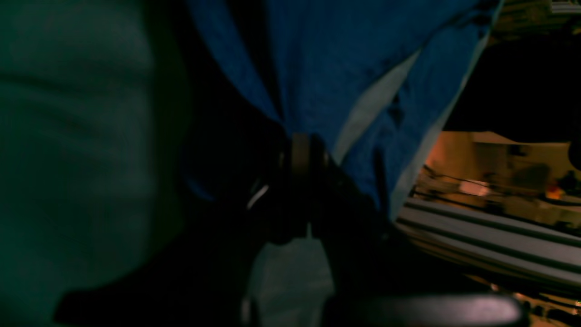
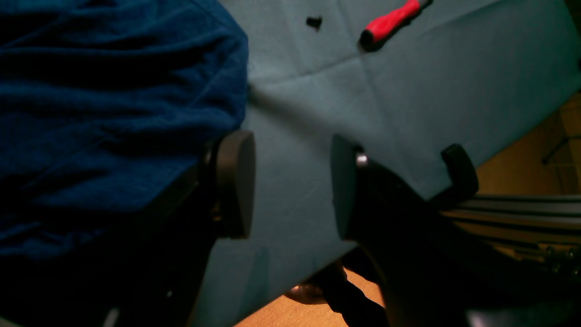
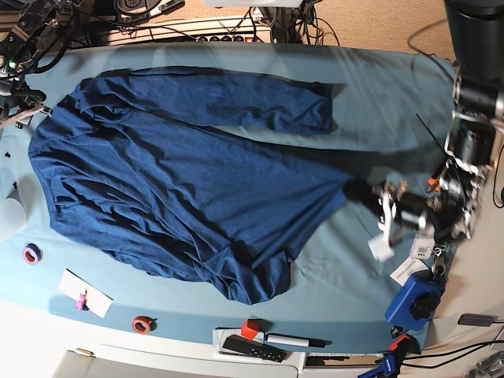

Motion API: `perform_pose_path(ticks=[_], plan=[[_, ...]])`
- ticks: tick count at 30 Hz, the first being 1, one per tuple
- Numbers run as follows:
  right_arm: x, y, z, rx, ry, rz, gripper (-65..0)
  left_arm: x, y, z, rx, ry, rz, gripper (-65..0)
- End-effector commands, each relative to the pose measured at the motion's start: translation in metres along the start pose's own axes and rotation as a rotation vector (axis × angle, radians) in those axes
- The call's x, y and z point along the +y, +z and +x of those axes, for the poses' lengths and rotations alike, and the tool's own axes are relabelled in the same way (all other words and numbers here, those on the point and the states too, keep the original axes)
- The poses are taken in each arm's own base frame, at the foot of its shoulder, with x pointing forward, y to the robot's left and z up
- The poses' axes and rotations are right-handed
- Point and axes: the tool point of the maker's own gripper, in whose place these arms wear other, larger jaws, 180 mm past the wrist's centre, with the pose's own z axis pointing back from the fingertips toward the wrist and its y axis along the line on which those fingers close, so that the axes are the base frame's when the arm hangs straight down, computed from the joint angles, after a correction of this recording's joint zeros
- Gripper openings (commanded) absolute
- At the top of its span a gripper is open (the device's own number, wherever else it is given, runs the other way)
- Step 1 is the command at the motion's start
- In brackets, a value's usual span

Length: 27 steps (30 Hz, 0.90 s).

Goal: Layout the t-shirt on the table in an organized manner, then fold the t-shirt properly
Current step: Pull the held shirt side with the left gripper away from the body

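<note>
The dark blue t-shirt lies spread and wrinkled over the teal-covered table, one sleeve stretched toward the back. My left gripper pinches the shirt's edge at its right tip. The left wrist view shows it close up: the gripper is shut on bunched blue fabric. My right arm stands at the table's back left corner. In its wrist view the right gripper is open over bare teal cloth, nothing between its pads, with the shirt just beside one pad.
Along the front edge lie a purple tape roll, a white card, a red tape roll, a black remote and a marker. A blue object sits front right. A red-handled tool and a black clamp are near the right gripper.
</note>
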Motion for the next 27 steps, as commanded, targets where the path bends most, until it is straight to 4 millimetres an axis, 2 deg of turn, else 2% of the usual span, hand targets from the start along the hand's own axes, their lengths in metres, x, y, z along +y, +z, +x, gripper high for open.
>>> perform_pose_path(ticks=[1,5,12,18,20,23,27], plan=[[-0.009,0.004,0.017,-0.054,0.01,-0.023,-37.9,-0.004,0.009,0.011,-0.036,-0.022,-0.003,-65.0],[-0.009,0.004,0.016,-0.054,0.01,-0.023,-37.9,-0.01,-0.005,-0.01,-0.007,-0.018,-0.03,-65.0],[-0.009,0.004,0.016,-0.054,0.011,-0.024,-37.9,-0.028,-0.02,-0.033,0.028,-0.058,-0.066,-65.0],[-0.009,0.004,0.017,-0.054,0.011,-0.024,-37.9,-0.039,-0.016,-0.046,0.054,-0.123,-0.064,-65.0],[-0.009,0.004,0.017,-0.054,0.011,-0.024,-37.9,-0.039,-0.012,-0.046,0.05,-0.128,-0.055,-65.0],[-0.009,0.004,0.016,-0.054,0.011,-0.024,-37.9,-0.035,-0.001,-0.036,-0.009,-0.122,-0.037,-65.0],[-0.009,0.004,0.016,-0.054,0.011,-0.024,-38.0,-0.025,0.028,-0.014,-0.139,-0.107,0.006,-65.0]])
